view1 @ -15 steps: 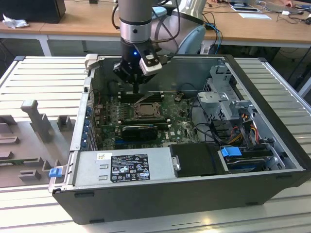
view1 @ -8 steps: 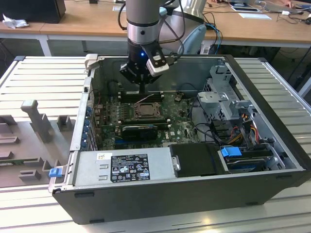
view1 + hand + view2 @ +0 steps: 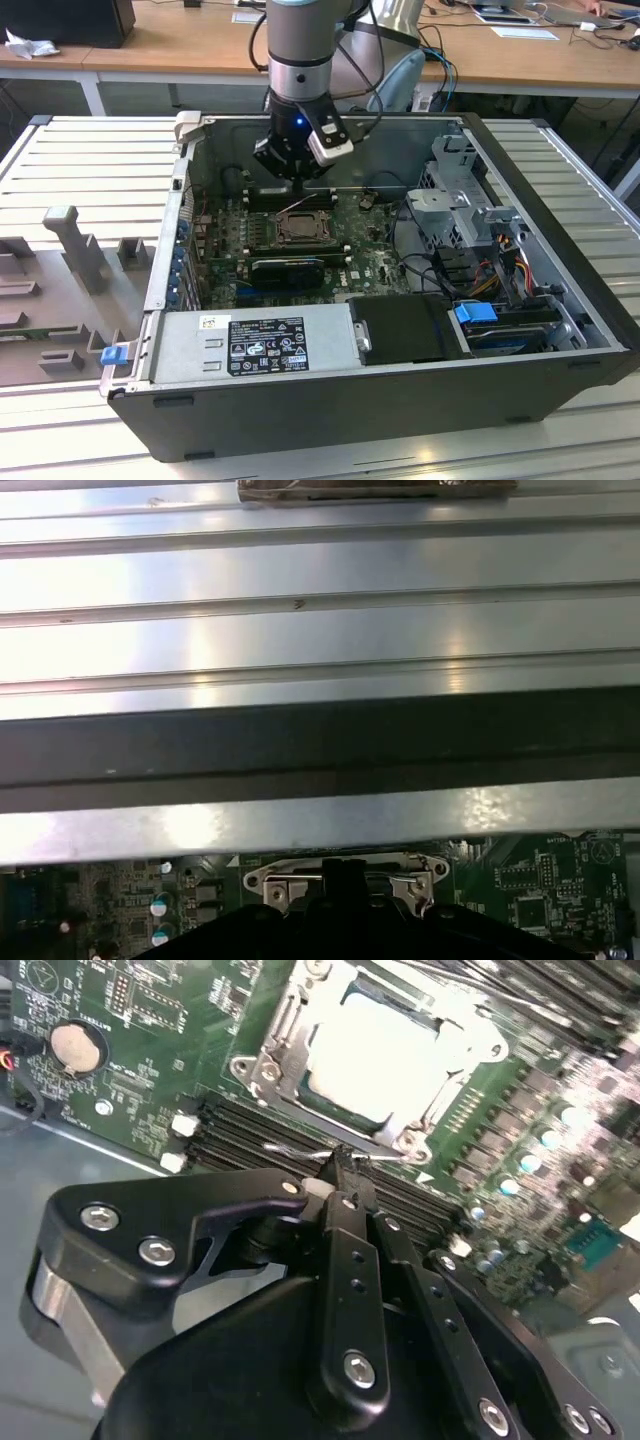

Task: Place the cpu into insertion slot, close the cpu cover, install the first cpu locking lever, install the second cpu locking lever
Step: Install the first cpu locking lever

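Resting on a ribbed grey metal surface (image 3: 90, 170), the open black computer case (image 3: 560, 260) faced wooden desks (image 3: 170, 45).
Black pincer (image 3: 340, 1175) hovered closed beside the pale silver-beige square cpu (image 3: 375, 1060).

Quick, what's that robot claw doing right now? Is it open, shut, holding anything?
Gripper: shut, fingertips pinched on a thin wire lever at the edge of the cpu cover; the cpu already sits under it.

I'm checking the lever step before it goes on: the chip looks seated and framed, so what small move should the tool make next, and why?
Probably a short press on the wire lever to swing it down. In the second wrist view the cpu sits under the cpu cover, and the tool meets that thin lever at the cover's edge.
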{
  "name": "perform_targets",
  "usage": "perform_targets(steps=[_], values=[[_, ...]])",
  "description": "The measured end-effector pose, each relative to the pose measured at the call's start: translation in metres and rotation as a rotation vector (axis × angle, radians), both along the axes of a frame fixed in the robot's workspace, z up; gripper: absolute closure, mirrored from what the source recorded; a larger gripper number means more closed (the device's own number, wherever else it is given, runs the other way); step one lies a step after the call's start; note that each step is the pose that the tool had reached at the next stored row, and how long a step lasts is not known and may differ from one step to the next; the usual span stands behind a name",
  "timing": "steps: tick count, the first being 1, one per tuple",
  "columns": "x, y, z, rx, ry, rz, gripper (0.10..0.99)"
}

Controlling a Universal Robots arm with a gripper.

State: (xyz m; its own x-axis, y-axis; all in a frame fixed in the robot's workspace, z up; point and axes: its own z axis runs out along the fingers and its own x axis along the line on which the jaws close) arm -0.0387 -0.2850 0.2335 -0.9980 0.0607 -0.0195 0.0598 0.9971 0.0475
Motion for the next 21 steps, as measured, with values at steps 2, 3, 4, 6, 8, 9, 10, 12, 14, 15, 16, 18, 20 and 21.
perform_targets(steps=[2,3,4,6,8,9,10,12,14,15,16,18,20,21], values=[[0.0013,0.0018,-0.0029,0.001,-0.0002,0.006,0.980],[0.0015,0.0033,-0.0046,0.002,-0.0001,0.016,0.980],[0.0017,0.0053,-0.0056,0.002,-0.0001,0.023,0.980],[0.0033,0.0077,-0.0075,0.002,0.0000,0.028,0.980],[0.0052,0.0086,-0.0101,0.003,-0.0001,0.031,0.980],[0.0065,0.0087,-0.0119,0.002,0.0000,0.033,0.980],[0.0083,0.0087,-0.0143,0.003,-0.0002,0.037,0.980],[0.0095,0.0087,-0.0159,0.002,-0.0002,0.039,0.980],[0.0118,0.0087,-0.0165,0.002,-0.0001,0.039,0.980],[0.0141,0.0087,-0.0169,0.002,-0.0002,0.040,0.980],[0.0158,0.0087,-0.0175,0.003,-0.0003,0.040,0.980],[0.0185,0.0087,-0.0196,0.002,-0.0002,0.042,0.980],[0.0191,0.0087,-0.0211,0.002,-0.0003,0.043,0.980],[0.0191,0.0087,-0.0216,0.002,-0.0003,0.044,0.980]])
